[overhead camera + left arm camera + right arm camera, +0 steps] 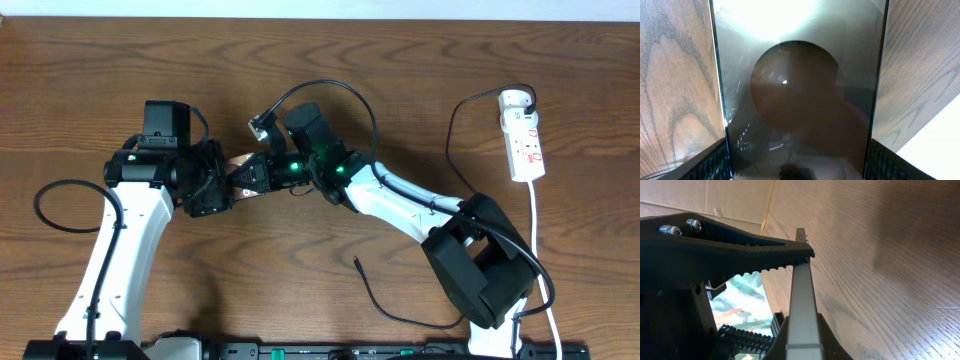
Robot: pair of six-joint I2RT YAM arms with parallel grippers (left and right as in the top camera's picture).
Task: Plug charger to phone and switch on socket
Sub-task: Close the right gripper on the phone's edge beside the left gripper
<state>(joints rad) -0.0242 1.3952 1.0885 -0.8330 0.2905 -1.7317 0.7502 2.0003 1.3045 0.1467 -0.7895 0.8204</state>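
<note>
The bronze-brown phone is held off the table at mid-left, between my two grippers. My left gripper is shut on the phone; in the left wrist view the phone fills the frame, with its large oval mark, between the two padded fingers. My right gripper is shut on the phone from the other side; the right wrist view shows the phone edge-on between the jaws. The charger's black connector tip lies loose on the table, front centre. The white socket lies at the far right.
The charger's thin black cable runs from the socket's top end and loops down behind the right arm. The socket's white cord runs toward the front edge. Another black cable loop lies at the far left.
</note>
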